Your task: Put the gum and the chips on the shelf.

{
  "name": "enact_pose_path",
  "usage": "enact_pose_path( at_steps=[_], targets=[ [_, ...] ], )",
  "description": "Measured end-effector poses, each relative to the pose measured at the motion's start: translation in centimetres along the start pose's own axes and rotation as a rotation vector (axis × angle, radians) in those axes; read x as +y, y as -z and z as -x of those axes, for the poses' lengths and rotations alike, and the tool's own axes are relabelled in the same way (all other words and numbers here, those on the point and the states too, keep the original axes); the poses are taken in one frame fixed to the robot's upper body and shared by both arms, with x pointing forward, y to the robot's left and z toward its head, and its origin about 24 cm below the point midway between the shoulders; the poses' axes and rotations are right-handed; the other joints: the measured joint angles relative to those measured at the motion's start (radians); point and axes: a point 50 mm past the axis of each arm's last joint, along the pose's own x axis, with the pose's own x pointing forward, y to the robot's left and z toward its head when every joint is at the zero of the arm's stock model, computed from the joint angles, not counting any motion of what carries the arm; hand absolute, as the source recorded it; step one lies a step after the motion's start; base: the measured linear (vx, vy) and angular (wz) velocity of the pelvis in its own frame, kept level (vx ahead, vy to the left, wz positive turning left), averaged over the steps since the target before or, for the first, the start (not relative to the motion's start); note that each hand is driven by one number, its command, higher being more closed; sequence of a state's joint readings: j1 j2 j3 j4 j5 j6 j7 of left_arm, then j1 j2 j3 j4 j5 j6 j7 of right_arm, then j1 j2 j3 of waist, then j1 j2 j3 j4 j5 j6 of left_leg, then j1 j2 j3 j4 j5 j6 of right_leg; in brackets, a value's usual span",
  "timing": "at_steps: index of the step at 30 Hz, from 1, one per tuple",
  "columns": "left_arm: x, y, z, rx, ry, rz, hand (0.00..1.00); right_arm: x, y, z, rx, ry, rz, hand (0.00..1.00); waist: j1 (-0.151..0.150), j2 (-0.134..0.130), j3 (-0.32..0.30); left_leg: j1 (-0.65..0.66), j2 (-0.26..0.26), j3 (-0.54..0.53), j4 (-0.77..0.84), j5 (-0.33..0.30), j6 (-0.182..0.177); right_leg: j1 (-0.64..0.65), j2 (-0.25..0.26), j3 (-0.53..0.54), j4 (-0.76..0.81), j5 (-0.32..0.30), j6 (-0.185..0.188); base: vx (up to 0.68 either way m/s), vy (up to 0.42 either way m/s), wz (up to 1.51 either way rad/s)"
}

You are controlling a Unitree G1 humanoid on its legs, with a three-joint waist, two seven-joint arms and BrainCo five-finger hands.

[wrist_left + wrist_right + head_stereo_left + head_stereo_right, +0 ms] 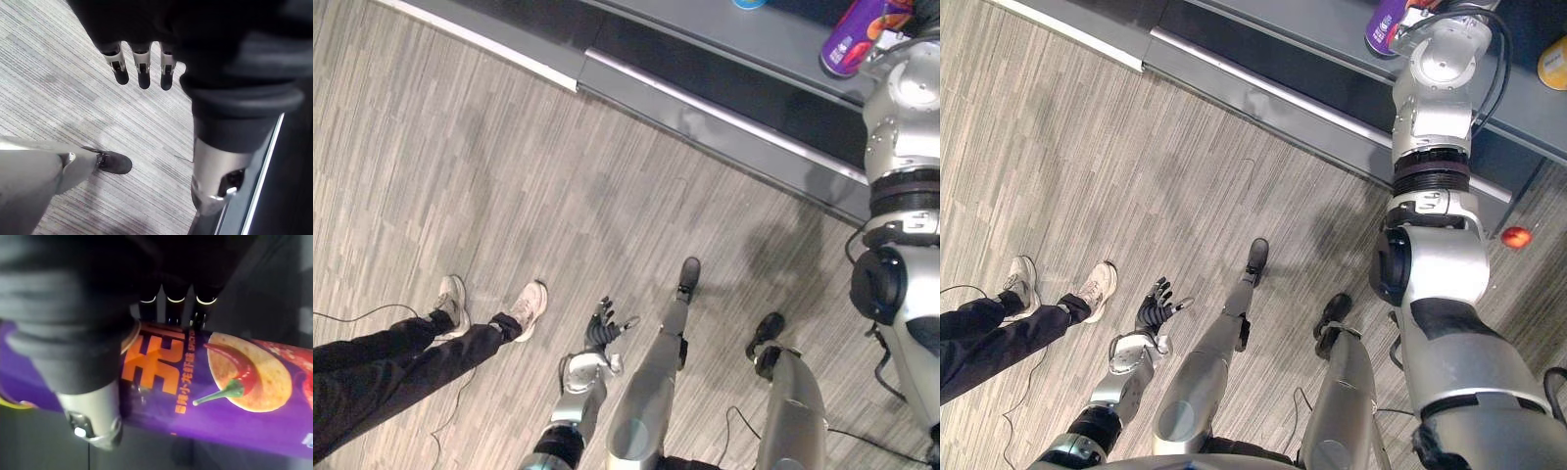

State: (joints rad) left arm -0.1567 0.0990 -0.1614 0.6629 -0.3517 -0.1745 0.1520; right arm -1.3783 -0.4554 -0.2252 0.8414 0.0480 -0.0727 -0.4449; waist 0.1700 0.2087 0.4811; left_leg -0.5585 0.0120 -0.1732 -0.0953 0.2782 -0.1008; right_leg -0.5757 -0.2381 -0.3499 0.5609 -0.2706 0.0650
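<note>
Chips tube [234, 396] is well apart from the left hand [602, 328], which hangs nearest, fingers straight, spread and empty above the floor [460, 147]; farther out, the right hand [90, 362] clamps the purple tube, thumb on one side, fingers curled behind, its long axis crosswise to them; beyond the fingertips lies the grey shelf [744, 39], so lowering and release seem next.

**Chips [234, 396] gripped in my right hand [93, 416] at the shelf [773, 44]**

I see a purple tube with orange lettering and a pictured crisp with a red chilli. It sits pinched between thumb and fingers, tilted over the grey ledge. I cannot tell whether it rests there.
</note>
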Motion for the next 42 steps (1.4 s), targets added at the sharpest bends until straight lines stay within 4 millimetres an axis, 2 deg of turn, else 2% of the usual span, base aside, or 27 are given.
enact_pose_path(
  at_steps=[11,16,24,25,29,34,36,42],
  targets=[
    [-0.7,-0.1,0.0,-0.015,0.010,0.023,0.00,-0.1,-1.0,0.1,-0.059,0.025,-0.016,1.00,0.000,0.000,0.000,-0.021,-0.007,0.017,0.000,0.001,0.001,-0.035,-0.014,0.008,0.025,-0.002,0.001,0.00,-0.039,-0.01],
    [-1.1,-1.1,-0.1,-0.053,0.020,0.039,0.00,-0.1,-2.0,0.3,-0.108,0.023,-0.033,1.00,-0.001,0.000,-0.001,-0.042,-0.016,0.032,0.000,0.001,0.001,-0.073,-0.028,0.021,0.049,-0.003,0.001,0.00,-0.029,-0.03],
    [-1.9,-0.9,-0.1,-0.049,0.021,0.087,0.00,-0.6,-2.0,1.0,-0.143,0.035,-0.037,1.00,-0.003,-0.002,-0.001,-0.047,-0.017,0.077,0.000,-0.003,0.005,-0.082,-0.040,0.027,0.056,-0.003,0.002,0.00,-0.005,-0.01],
    [-2.0,-0.9,-0.1,-0.049,0.017,0.095,0.00,-0.5,-1.9,1.1,-0.144,0.032,-0.041,0.00,-0.004,-0.002,-0.001,-0.046,-0.017,0.086,0.000,-0.003,0.006,-0.083,-0.042,0.028,0.057,-0.003,0.002,0.00,0.000,0.00],
    [-2.0,-0.9,-0.1,-0.049,0.010,0.110,0.00,0.2,-2.1,1.6,-0.149,0.013,-0.066,0.00,-0.007,-0.004,-0.002,-0.044,-0.017,0.101,0.000,0.001,0.011,-0.083,-0.044,0.030,0.057,-0.003,0.002,0.01,-0.027,-0.02],
    [-2.3,-0.9,0.0,-0.046,0.014,0.121,0.00,0.8,-0.6,2.4,-0.112,-0.030,-0.046,0.00,-0.015,-0.026,-0.009,-0.043,-0.016,0.108,0.000,0.001,0.011,-0.083,-0.044,0.031,0.057,-0.002,0.002,0.01,-0.027,-0.01],
    [-2.3,-0.8,0.0,-0.044,0.011,0.122,0.00,1.5,-0.3,2.9,-0.109,-0.055,-0.033,0.00,-0.024,-0.027,-0.009,-0.043,-0.015,0.113,0.000,-0.003,0.007,-0.081,-0.044,0.032,0.055,-0.002,0.002,0.00,0.000,0.00],
    [-2.2,-0.6,0.0,-0.036,0.007,0.121,0.00,1.5,0.5,3.2,-0.100,-0.064,-0.002,0.00,-0.026,-0.028,-0.009,-0.033,-0.003,0.156,0.000,0.000,0.012,-0.075,-0.042,0.034,0.055,-0.002,0.002,-0.01,-0.025,-0.04]
  ],
)
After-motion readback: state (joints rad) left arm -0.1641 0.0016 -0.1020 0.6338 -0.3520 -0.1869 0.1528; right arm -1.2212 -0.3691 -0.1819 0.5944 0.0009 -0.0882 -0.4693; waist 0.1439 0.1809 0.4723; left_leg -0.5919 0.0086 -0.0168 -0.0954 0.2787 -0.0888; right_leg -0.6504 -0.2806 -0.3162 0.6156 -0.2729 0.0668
